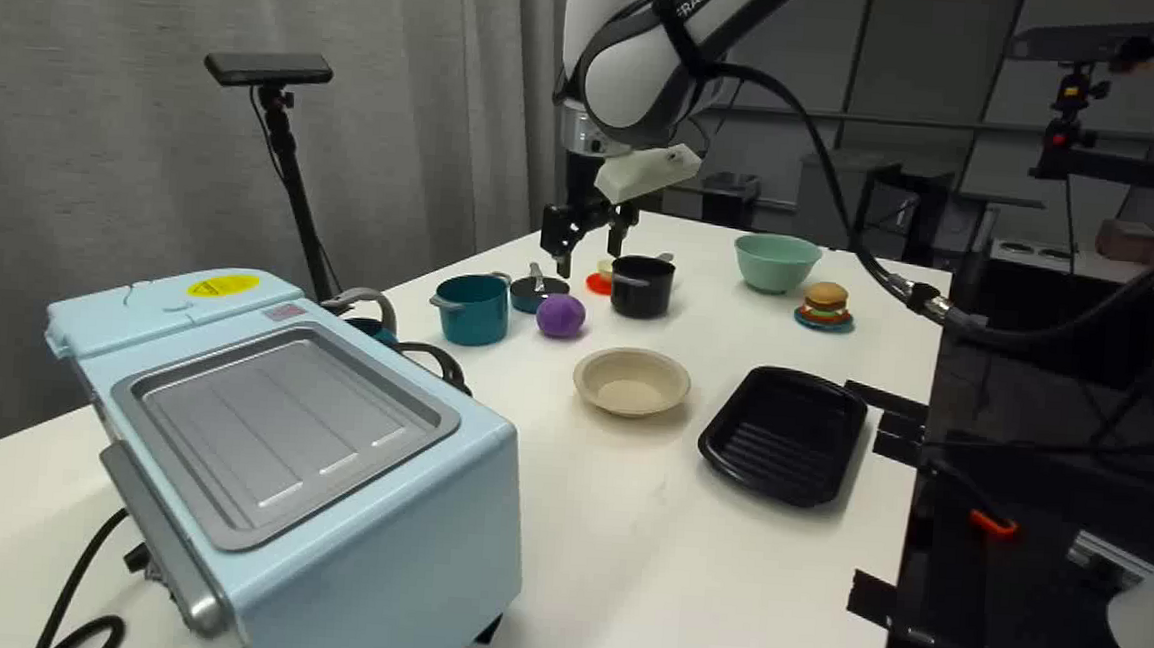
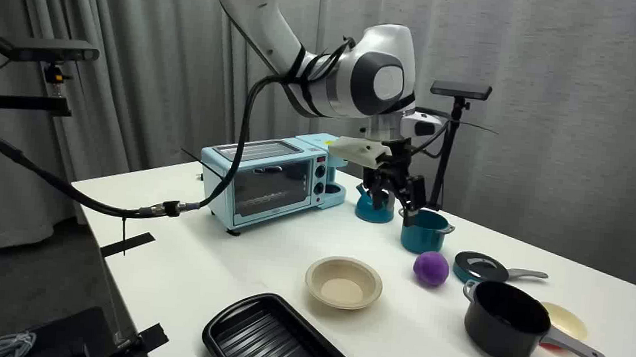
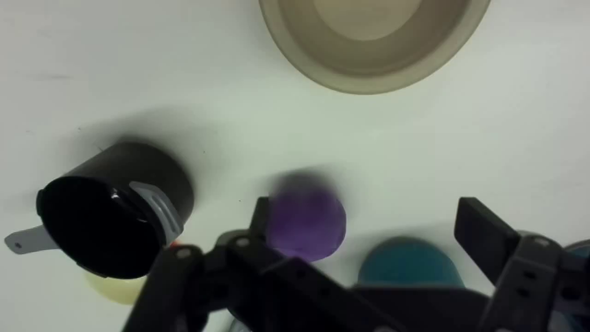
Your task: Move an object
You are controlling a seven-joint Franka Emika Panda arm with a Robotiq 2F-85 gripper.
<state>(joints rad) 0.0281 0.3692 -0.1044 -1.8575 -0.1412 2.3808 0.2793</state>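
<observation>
The tan bowl point(image 3: 368, 74) is cropped in the wrist view; the round purple object point(image 3: 308, 226), seemingly smooth, is partly hidden by the spread gripper point(image 3: 362, 216) and set on the table point(image 1: 681, 591) near the teal pot point(image 2: 424, 238).

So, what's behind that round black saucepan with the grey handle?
In an exterior view, part of a rounded pale-yellow item and a red sliver show behind the saucepan; the rest is covered there.

The small purple object point(image 2: 431, 268) is rounded and evenly colored, its outline slightly uneven. It rests directly on the white table point(image 2: 186, 270), between the teal pot point(image 1: 477, 315) and the black saucepan point(image 1: 641, 293), just beside the frying pan point(image 2: 478, 268) and apart from the tan bowl point(image 1: 631, 389).
</observation>
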